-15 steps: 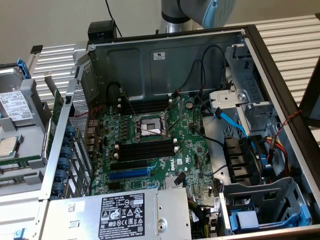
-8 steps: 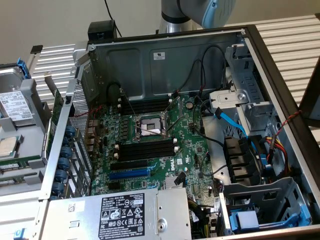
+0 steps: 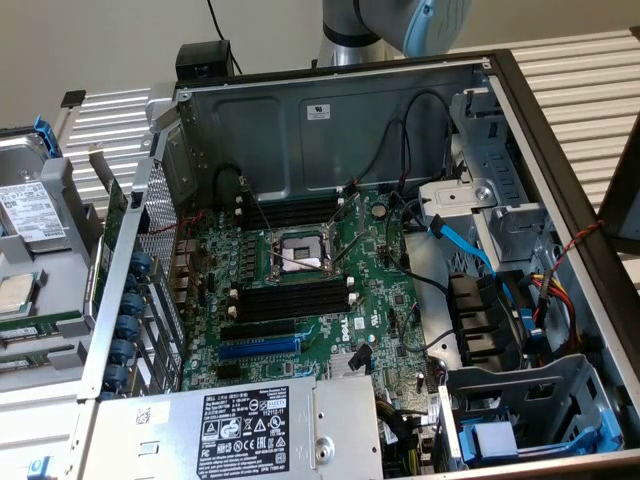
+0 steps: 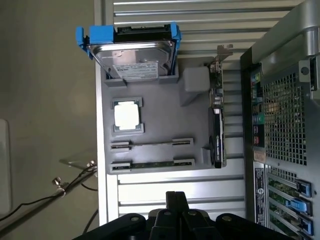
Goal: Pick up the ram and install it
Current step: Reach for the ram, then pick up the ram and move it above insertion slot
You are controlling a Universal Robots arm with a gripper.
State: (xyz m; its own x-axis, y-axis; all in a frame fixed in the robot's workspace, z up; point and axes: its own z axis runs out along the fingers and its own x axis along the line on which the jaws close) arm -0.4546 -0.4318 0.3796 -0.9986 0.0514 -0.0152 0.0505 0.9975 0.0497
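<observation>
The ram (image 4: 152, 164) is a thin green stick standing on edge in a grey holder tray (image 4: 195, 117), in the row nearest my gripper. My gripper (image 4: 176, 200) hangs over the slatted table just short of the tray, its black fingers shut together with nothing between them. It is apart from the ram. In the exterior view, the open computer case shows the green motherboard (image 3: 380, 300) with black empty memory slots (image 3: 295, 300) beside the processor socket (image 3: 298, 250). Part of my arm (image 3: 400, 22) rises behind the case.
The tray also carries a hard drive in a blue caddy (image 4: 132, 55), a processor chip (image 4: 126, 115) and an upright card (image 4: 216, 125). A long blue expansion slot (image 3: 260, 348), loose cables (image 3: 460, 245) and the power supply (image 3: 245, 430) crowd the case. The case's perforated rear wall (image 4: 285, 120) stands beside the tray.
</observation>
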